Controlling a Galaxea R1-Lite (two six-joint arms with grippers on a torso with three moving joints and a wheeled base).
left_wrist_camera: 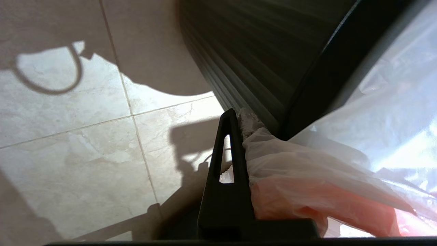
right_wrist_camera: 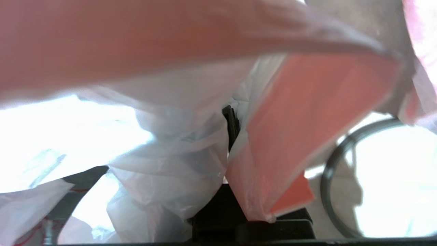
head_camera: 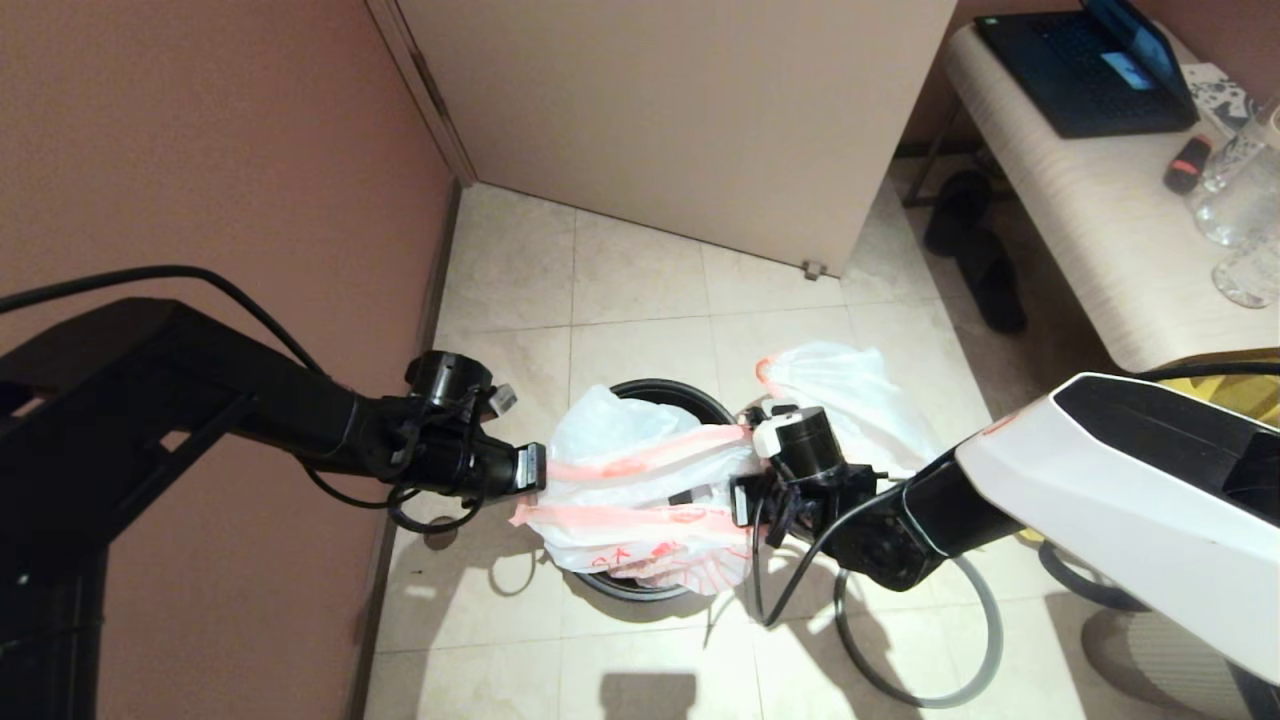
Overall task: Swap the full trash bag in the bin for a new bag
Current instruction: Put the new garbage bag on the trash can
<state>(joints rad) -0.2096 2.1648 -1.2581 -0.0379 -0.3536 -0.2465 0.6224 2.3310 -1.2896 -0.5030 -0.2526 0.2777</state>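
The bin (head_camera: 655, 392) stands on the tile floor between my two arms; its ribbed black wall (left_wrist_camera: 245, 61) shows in the left wrist view. The new bag (head_camera: 640, 500), white with pink bands and red drawing, is stretched over the bin's mouth. My left gripper (head_camera: 535, 470) is shut on its left edge, the plastic (left_wrist_camera: 307, 164) bunched against the one finger (left_wrist_camera: 225, 164) that shows. My right gripper (head_camera: 740, 500) is shut on the right edge, film and pink band (right_wrist_camera: 307, 119) draped over it. The full trash bag (head_camera: 840, 390) lies on the floor behind the right gripper.
The grey hoop (head_camera: 930, 640) lies on the floor under my right arm, also in the right wrist view (right_wrist_camera: 333, 177). A wall runs close on the left, a door (head_camera: 680, 120) behind. A bench (head_camera: 1090, 230) with laptop and bottles, black slippers (head_camera: 975, 250) and yellow cloth (head_camera: 1240, 385) are at right.
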